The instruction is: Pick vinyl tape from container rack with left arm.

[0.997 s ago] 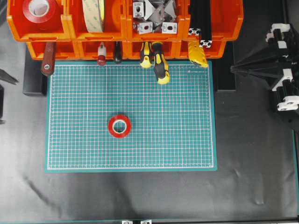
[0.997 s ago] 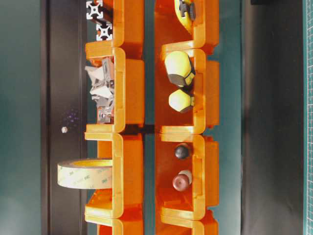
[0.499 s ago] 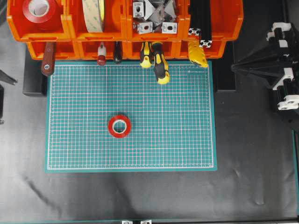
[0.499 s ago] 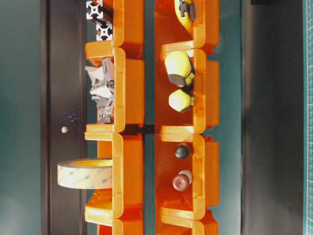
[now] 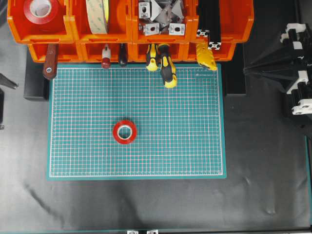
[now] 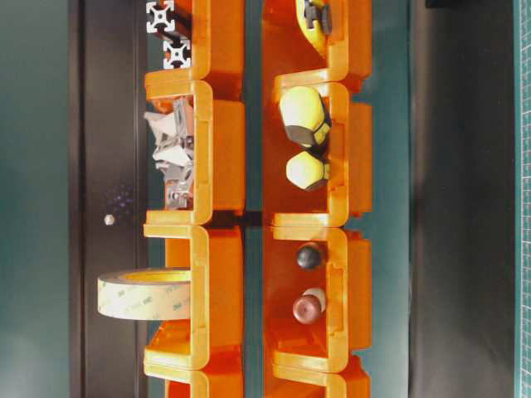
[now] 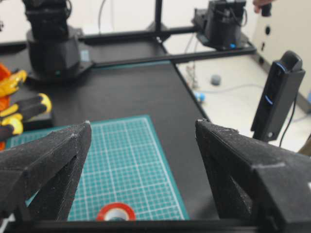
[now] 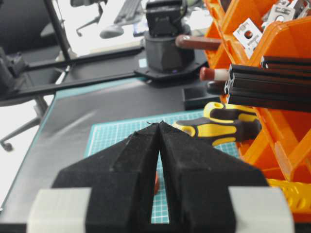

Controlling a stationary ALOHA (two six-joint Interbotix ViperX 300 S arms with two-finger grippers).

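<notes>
Glossy red vinyl tape roll lies mid-frame on our green cutting mat; left gripper spread apart, right gripper pressed together.

Green cutting mat on black table; yellow-black screwdriver handles overhanging mat.

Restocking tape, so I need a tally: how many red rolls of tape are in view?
2. One red roll sits in the top-left bin of the orange rack; the other lies flat on the green cutting mat. Deeper bins could hide more.
</notes>
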